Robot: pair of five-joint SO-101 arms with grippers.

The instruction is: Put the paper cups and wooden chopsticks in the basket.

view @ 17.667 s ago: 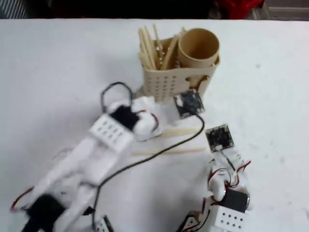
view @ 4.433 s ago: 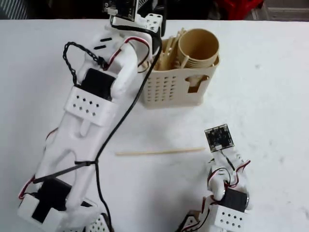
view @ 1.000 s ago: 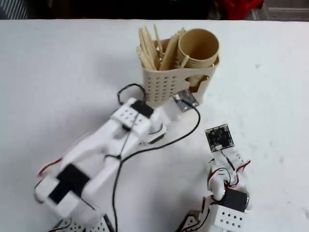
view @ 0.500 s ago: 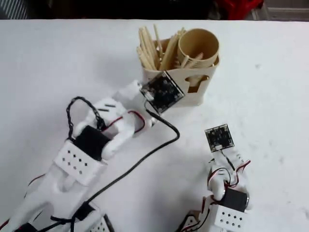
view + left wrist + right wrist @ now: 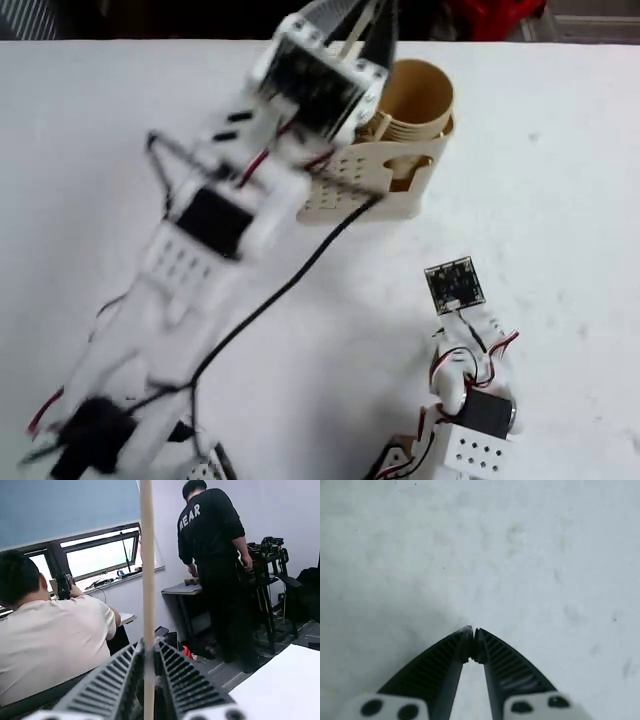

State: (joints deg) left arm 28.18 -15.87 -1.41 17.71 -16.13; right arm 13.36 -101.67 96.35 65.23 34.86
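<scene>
My left gripper [image 5: 362, 22] hangs above the far side of the cream basket [image 5: 400, 178], shut on one wooden chopstick [image 5: 147, 570], which stands upright between its ridged fingers [image 5: 172, 675]. In the high view the chopstick [image 5: 353, 30] shows as a tan sliver between the dark fingers. A stack of tan paper cups [image 5: 425, 95] stands in the basket's right half. The arm covers the basket's left half. My right gripper [image 5: 472, 639] is shut on nothing, tips just over the white table [image 5: 530, 555], and the right arm [image 5: 470, 395] sits folded at the near right.
The left arm [image 5: 200, 250] stretches diagonally from the near left across the white table [image 5: 560, 180] to the basket, its black cable [image 5: 290, 280] trailing beside it. Bare tabletop lies to the right of the basket and at the far left.
The left arm has swung up from the table in front of the basket to above it, carrying the chopstick. The two chopsticks that lay on the table earlier are gone. The right arm is still.
</scene>
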